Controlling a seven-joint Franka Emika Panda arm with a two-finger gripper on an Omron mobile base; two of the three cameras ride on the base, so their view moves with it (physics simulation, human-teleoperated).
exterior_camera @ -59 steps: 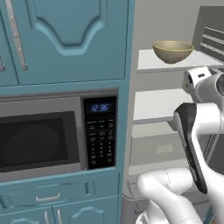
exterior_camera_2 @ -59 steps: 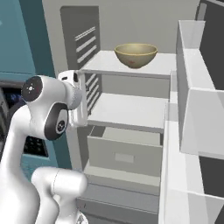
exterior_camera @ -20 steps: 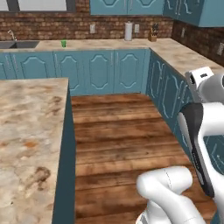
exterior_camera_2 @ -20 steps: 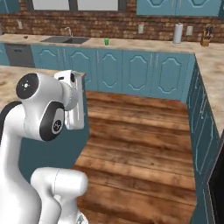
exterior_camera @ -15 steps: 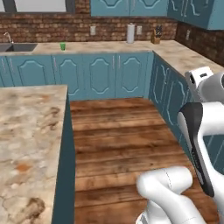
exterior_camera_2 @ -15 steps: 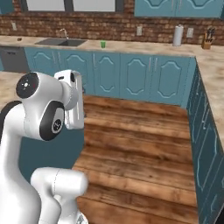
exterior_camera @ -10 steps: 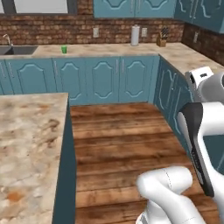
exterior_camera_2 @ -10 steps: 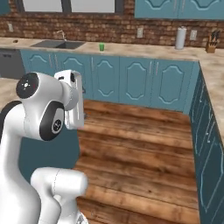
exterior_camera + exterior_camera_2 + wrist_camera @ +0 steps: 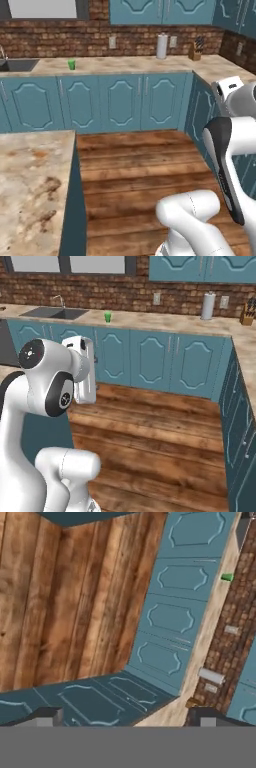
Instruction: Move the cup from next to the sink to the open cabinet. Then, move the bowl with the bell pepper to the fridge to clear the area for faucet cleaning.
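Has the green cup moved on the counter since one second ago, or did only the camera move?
No. The cup stands on the counter just right of the sink, as before. The whole picture shifted because the base drove; the cup kept its place beside the sink.

sink (image 9: pixel 15 64) getting cut off at left edge in left base view. cup (image 9: pixel 227 577) showing as tiny green speck in hand view, too small for any detail. gripper (image 9: pixel 127 716) fingertips barely poking up at bottom, rest cropped.

Place was a home kitchen: teal base cabinets (image 9: pixel 125 100) under a marbled counter (image 9: pixel 165 323), sink (image 9: pixel 52 313) with faucet (image 9: pixel 61 301), brick backsplash (image 9: pixel 100 42), paper towel roll (image 9: pixel 161 46), knife block (image 9: pixel 197 50), plank floor (image 9: pixel 135 170).
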